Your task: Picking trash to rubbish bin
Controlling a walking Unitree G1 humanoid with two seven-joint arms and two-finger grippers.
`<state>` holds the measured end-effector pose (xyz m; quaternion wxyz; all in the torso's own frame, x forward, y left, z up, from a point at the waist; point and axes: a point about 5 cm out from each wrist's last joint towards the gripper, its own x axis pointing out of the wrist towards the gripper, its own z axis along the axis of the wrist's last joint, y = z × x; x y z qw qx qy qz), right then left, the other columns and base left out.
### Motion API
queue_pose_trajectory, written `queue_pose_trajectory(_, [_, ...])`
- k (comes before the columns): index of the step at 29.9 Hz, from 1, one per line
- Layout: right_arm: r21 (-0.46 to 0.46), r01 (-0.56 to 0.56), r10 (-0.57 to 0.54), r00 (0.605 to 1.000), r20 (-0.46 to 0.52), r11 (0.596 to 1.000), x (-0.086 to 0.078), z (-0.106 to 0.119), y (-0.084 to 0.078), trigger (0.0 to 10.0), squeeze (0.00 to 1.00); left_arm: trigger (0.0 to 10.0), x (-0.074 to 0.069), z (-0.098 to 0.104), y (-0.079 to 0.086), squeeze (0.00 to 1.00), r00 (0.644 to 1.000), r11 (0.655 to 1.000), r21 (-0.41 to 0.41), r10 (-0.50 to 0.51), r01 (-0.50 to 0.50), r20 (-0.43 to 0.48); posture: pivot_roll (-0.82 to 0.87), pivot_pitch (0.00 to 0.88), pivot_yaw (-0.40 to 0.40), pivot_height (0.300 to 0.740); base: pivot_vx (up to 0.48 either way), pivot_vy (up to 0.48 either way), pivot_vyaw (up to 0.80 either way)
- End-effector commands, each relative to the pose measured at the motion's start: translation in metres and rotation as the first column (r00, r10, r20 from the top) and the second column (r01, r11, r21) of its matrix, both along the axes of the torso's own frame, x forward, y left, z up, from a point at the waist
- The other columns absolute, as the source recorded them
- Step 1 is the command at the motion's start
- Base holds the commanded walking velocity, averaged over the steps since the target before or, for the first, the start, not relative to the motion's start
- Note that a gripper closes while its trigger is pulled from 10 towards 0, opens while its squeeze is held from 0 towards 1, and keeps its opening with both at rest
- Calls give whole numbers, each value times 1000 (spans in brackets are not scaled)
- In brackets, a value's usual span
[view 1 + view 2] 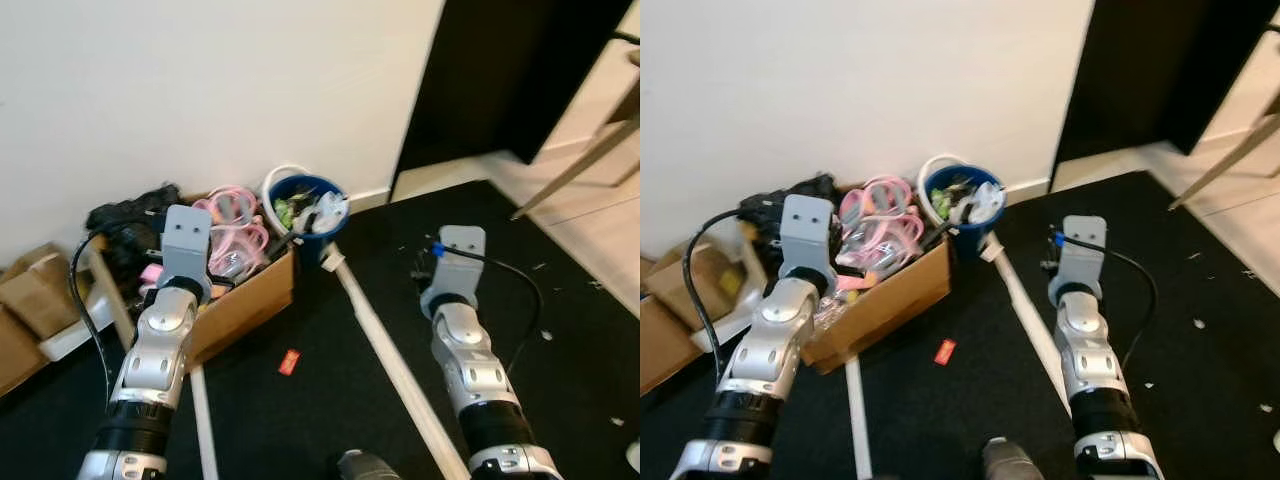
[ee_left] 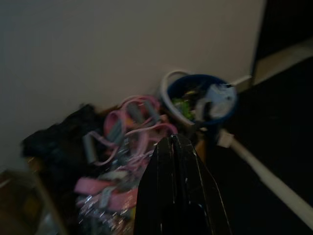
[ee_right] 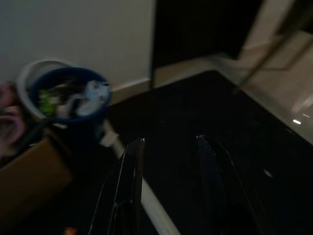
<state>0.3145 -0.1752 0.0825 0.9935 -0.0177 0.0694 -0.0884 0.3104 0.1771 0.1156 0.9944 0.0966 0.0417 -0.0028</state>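
Taking the blue bin point(image 1: 306, 218) by the wall as the mark, the left gripper point(image 2: 175, 142), fingers pressed together and empty, hovers over the cardboard box point(image 1: 250, 300) beside it, the red scrap point(image 1: 289, 362) lies on the dark floor in front, between both arms, and the right gripper point(image 3: 168, 144), open and empty, hangs further right.

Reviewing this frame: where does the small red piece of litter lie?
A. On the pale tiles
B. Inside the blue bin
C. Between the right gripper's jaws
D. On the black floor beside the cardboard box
D: the red scrap lies on the black floor, just off the cardboard box, short of the blue bin.
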Motion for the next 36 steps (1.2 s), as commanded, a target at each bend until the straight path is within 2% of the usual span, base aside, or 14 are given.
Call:
queue_pose_trajectory(1, [15, 7, -7, 1000, -30, 1000, -3, -7, 2, 10000, 0, 10000, -2, -4, 1, 0, 1000, 1000, -2, 5, -5, -22, 55, 51, 27, 740, 0, 0, -800])
queue_pose_trajectory(19, [27, 24, -23, 999, -40, 999, -3, -8, 0, 10000, 0, 10000, -1, -4, 4, 0, 1000, 1000, -1, 15, -15, -26, 55, 53, 32, 740, 0, 0, -800])
queue_pose_trajectory(26, [29, 31, -30, 999, -44, 999, -5, -9, 0, 10000, 0, 10000, -1, -3, 3, 0, 1000, 1000, -25, 9, -10, -19, 57, 53, 30, 740, 0, 0, -800])
queue_pose_trajectory(31, [27, 28, -26, 999, -47, 999, -5, -10, 1, 10000, 0, 10000, -2, -5, 6, 0, 999, 1000, 5, 29, -29, -33, 58, 53, 29, 740, 0, 0, -800])
queue_pose_trajectory(36, [28, 27, -25, 998, -51, 999, -6, -11, 1, 10000, 0, 10000, -3, -6, 6, 0, 999, 999, -26, 20, -21, -33, 60, 49, 30, 740, 0, 0, -800])
